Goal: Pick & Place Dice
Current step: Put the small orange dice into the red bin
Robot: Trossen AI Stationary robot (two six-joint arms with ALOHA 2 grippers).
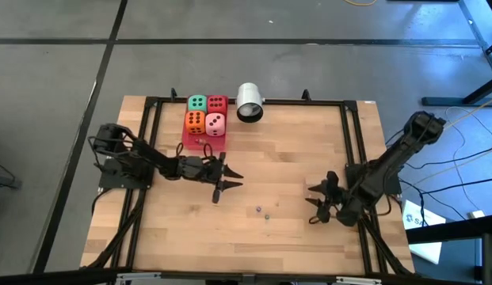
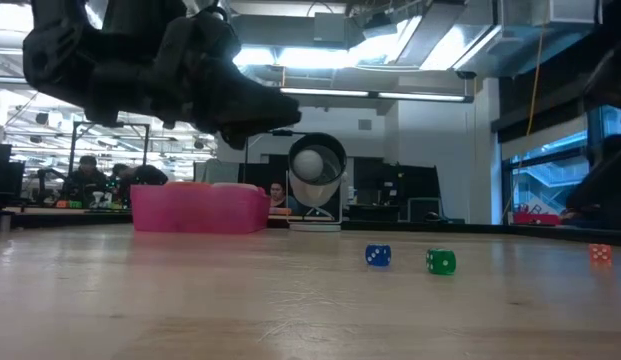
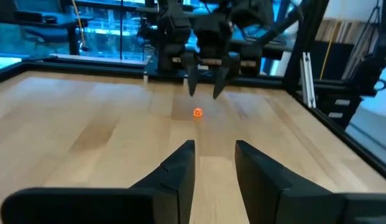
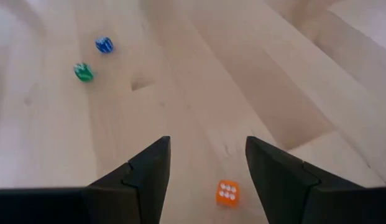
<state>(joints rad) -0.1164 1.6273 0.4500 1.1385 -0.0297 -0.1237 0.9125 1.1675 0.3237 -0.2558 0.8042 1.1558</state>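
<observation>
Your left gripper [image 1: 227, 180] stood with its jaws partly open and nothing between them, hanging above bare wood near the middle of the table [image 1: 293, 142]. Behind and to one side of those jaws, near the table's far edge, the four big dice sat packed in a square on a pink tray [image 1: 200, 142]: green die [image 1: 197, 103] and red die [image 1: 217, 103] at the back, orange die [image 1: 195, 123] and pink die [image 1: 216, 123] in front, all touching. A white cylinder [image 1: 249, 102] lay just beside the red die.

Your right gripper [image 1: 322, 199] pointed down at the table with its jaws well open and empty. In its wrist view a tiny orange die [image 4: 227, 192] with six white pips lay on the wood between the two fingers [image 4: 146, 168], touching neither. Well ahead of those jaws lay a tiny blue die [image 4: 104, 45] and a tiny green die [image 4: 83, 72], near each other but apart. The two grippers faced each other across the table.
</observation>
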